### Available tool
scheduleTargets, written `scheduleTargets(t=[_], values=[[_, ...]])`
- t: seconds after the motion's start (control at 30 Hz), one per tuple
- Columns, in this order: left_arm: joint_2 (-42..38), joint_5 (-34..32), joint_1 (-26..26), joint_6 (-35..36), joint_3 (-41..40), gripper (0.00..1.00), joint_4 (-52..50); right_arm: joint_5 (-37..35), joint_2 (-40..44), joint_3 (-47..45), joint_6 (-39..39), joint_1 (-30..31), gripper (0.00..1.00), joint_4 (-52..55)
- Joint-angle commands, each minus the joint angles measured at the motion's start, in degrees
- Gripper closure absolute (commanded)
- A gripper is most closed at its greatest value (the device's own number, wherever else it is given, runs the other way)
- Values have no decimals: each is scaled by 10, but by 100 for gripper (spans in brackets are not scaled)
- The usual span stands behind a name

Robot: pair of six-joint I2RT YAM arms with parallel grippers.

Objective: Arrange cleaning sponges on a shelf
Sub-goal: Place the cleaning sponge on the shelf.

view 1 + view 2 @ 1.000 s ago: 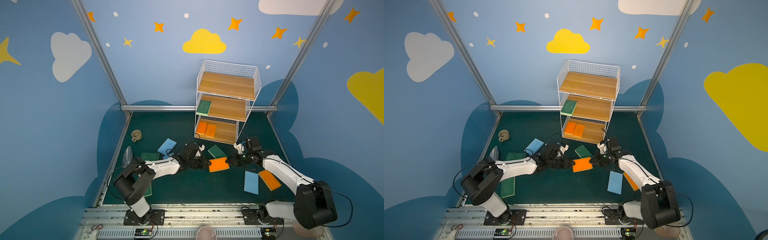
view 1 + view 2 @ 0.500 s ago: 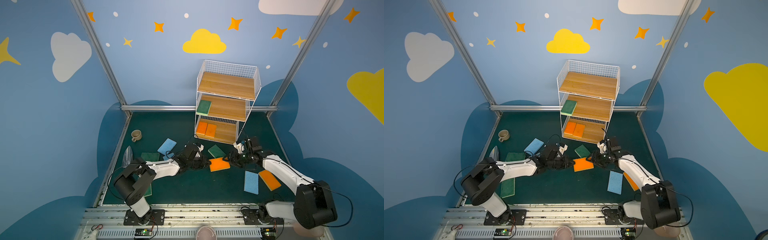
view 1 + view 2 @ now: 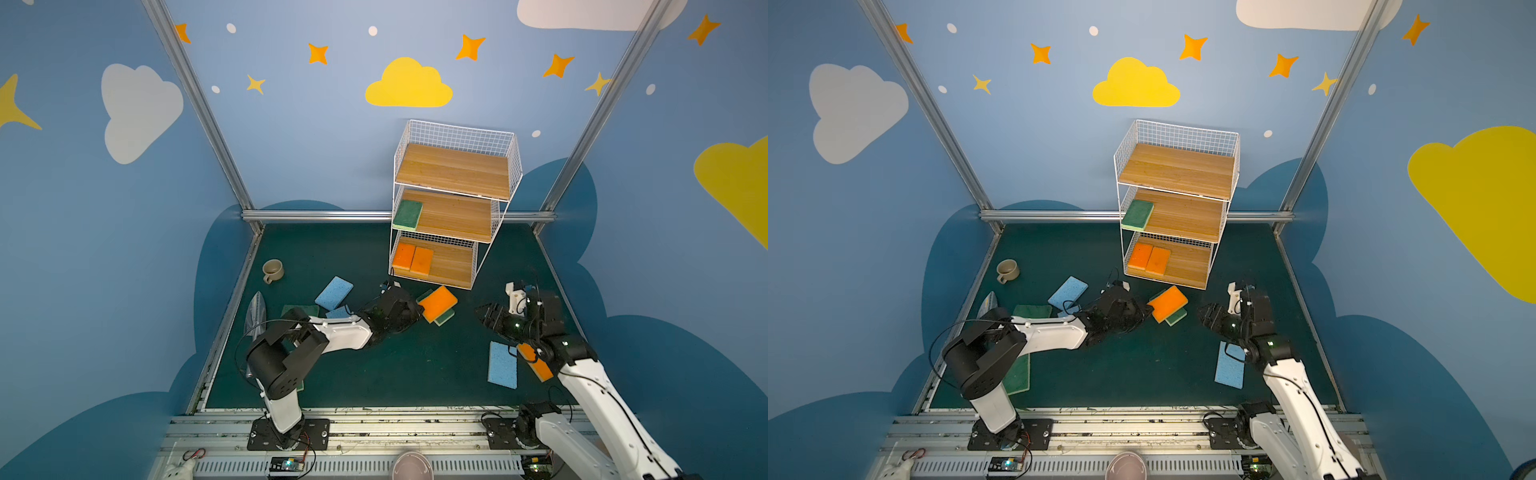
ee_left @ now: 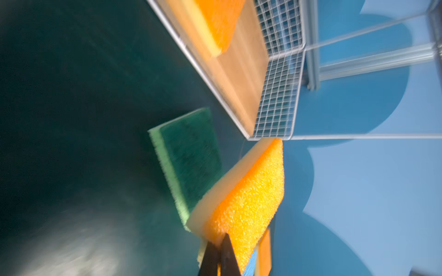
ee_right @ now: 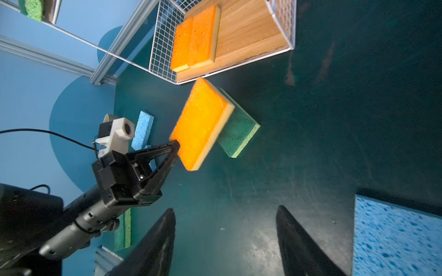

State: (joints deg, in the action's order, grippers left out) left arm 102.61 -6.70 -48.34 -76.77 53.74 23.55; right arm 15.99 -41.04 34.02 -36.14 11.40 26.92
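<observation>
Left fingers point(image 5: 162, 148) pinch an orange sponge point(image 3: 438, 303) before the shelf point(image 3: 451, 216); right fingers point(image 5: 157, 239) stand spread, empty.

The left fingers are pressed together on one corner of the orange sponge, which juts out past their tips, clear of the desk point(image 3: 374, 374) and tilted. Its rough orange face is up, with yellow foam beneath. It hangs partly over a green sponge point(image 3: 445, 319) lying flat on the desk, just before the shelf's lowest board. The right fingers are well apart from it, with only bare desk between them.
</observation>
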Motion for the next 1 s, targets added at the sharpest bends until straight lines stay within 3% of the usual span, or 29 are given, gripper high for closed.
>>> scheduleTargets(t=[0.0,0.17,0.43,0.97], values=[[21,-146,-29,-40,56,97,-18,-40,34,6,13,-7,35,4],[93,-177,-35,-99,141,97,-20,-10,30,18,21,-15,36,21],[179,-236,-28,-148,293,97,-131,7,44,1,23,-19,36,2],[324,-249,-14,-217,497,97,-242,-10,37,6,30,4,37,-6]])
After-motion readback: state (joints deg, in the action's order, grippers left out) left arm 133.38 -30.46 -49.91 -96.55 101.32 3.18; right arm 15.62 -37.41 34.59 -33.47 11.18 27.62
